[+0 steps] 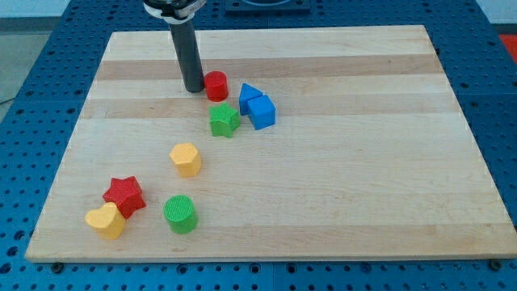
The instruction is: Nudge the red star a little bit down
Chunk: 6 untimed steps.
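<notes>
Red star (123,195) sits far below my tip (194,89), a bit to the view's left, touching the yellow block (106,221). My tip has no claw; it touches the red cylinder (216,86).

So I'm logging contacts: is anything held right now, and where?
Nothing is held. My tip sits beside the red cylinder, far from the red star.

one raised view, angled down, whole board (323,202)
</notes>
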Each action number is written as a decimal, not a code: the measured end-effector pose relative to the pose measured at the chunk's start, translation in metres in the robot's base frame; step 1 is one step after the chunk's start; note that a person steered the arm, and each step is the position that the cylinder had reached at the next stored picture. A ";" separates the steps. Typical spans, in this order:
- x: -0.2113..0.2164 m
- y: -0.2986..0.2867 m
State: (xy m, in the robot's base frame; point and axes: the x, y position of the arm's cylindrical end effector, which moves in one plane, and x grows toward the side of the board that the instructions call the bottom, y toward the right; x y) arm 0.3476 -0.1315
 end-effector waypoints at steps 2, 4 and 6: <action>0.095 -0.101; 0.177 -0.053; 0.192 0.047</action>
